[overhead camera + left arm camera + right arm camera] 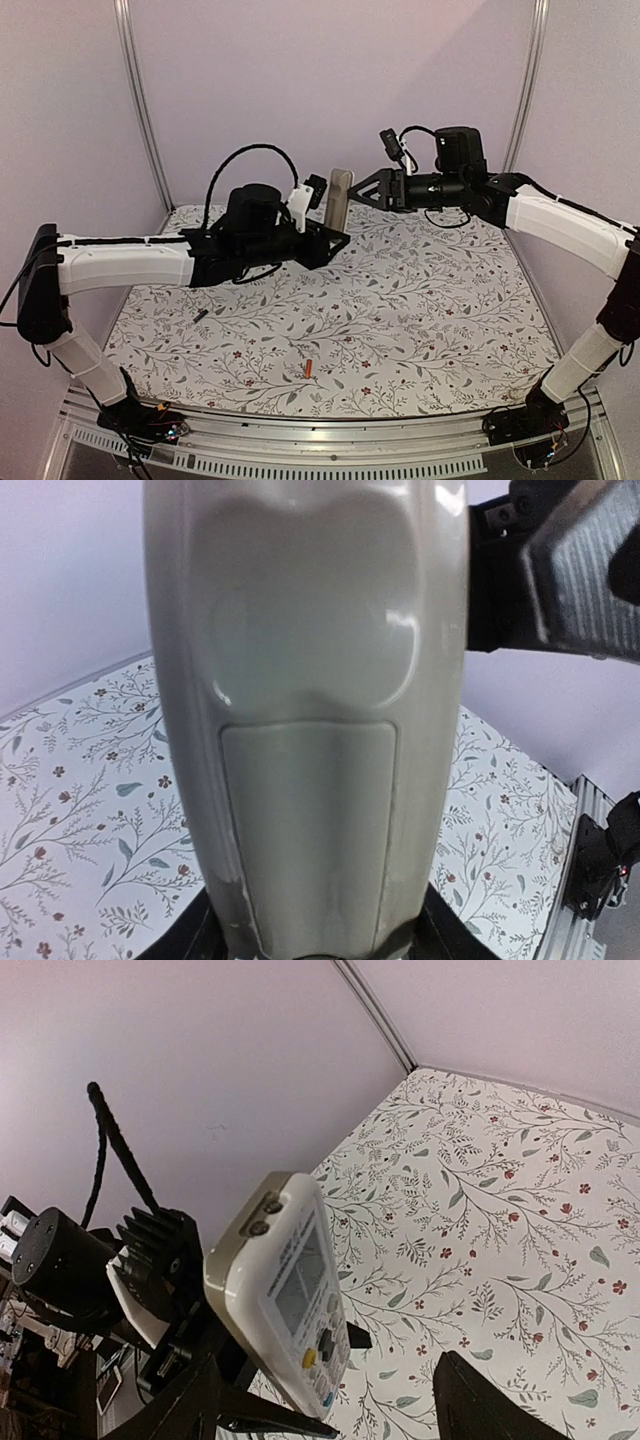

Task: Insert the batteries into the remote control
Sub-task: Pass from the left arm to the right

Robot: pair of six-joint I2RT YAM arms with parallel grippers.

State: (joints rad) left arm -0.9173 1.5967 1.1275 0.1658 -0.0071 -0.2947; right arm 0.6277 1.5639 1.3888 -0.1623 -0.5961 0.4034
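While left fingers (330, 240) clamp the upright remote control (340, 195), right fingers (490, 1405) stand spread; its button print is illegible.

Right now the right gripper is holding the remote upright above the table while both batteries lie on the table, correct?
No. The left gripper holds the remote control upright, as the top view shows; the right gripper stands open beside it. The rest is right: the orange battery and the dark battery lie on the table.

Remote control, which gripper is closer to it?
Left gripper: its fingers clamp the lower end of the upright remote control. The right gripper hangs open beside its upper half.
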